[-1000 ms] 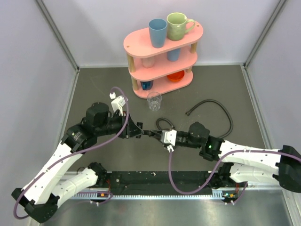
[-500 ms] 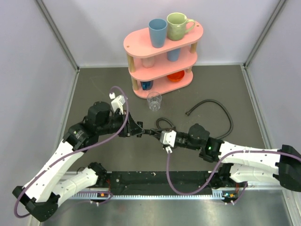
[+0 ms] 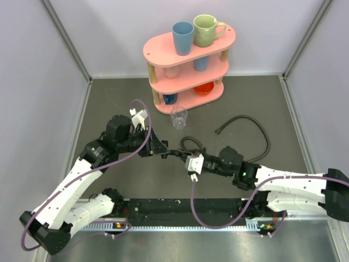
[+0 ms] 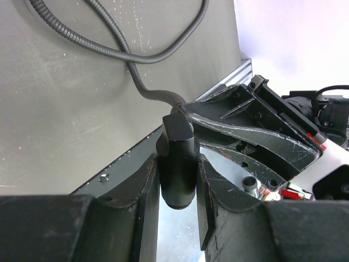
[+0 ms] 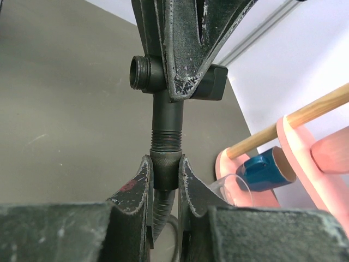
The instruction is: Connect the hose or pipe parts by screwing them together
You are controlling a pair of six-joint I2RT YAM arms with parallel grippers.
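Scuffed dark grey table [image 3: 103, 98], pale walls [image 3: 32, 65]. Left gripper [image 4: 178, 191] pinches a black fitting [image 4: 177, 144]; right gripper [image 5: 165, 180] pinches the hose end [image 5: 166, 136].

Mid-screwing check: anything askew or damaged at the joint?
Nothing damaged. Black cylindrical metal fitting in the left gripper lines up with the ribbed black hose end in the right gripper; bare thread shows between them.
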